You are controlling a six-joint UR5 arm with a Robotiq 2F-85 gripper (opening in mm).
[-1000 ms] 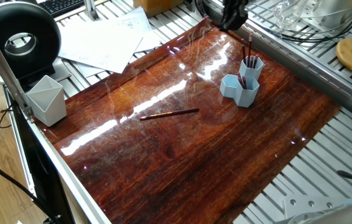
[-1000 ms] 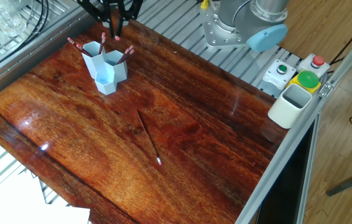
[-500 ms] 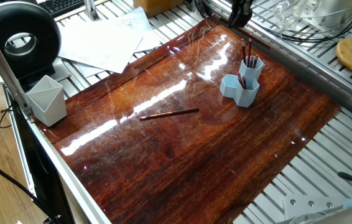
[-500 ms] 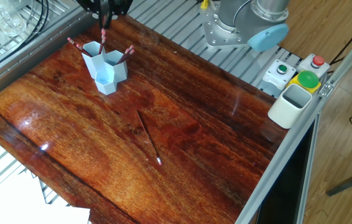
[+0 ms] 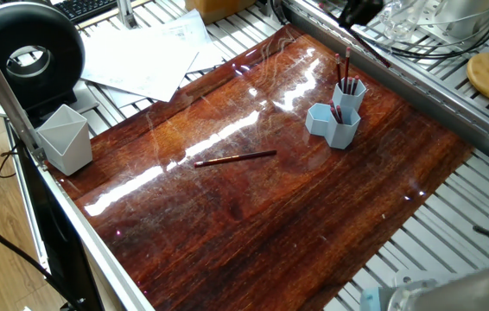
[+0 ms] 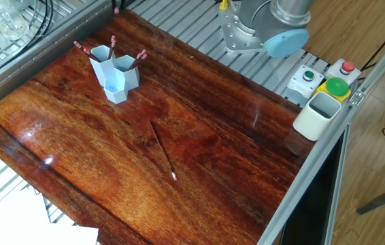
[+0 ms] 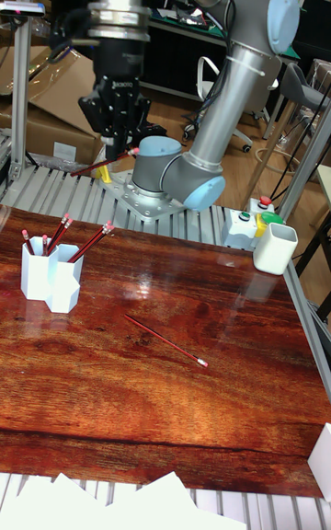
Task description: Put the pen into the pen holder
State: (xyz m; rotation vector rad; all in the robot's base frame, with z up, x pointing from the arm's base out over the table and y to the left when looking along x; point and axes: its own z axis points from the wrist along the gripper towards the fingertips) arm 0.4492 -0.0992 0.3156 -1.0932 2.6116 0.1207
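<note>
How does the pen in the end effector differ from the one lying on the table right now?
The held pen is up in the air, clamped in the end effector; the loose pen lies flat on the table. The held pen sits higher than the pen holder; the loose pen lies on the wood off to the holder's side, apart from it. Both are slim and red.
</note>
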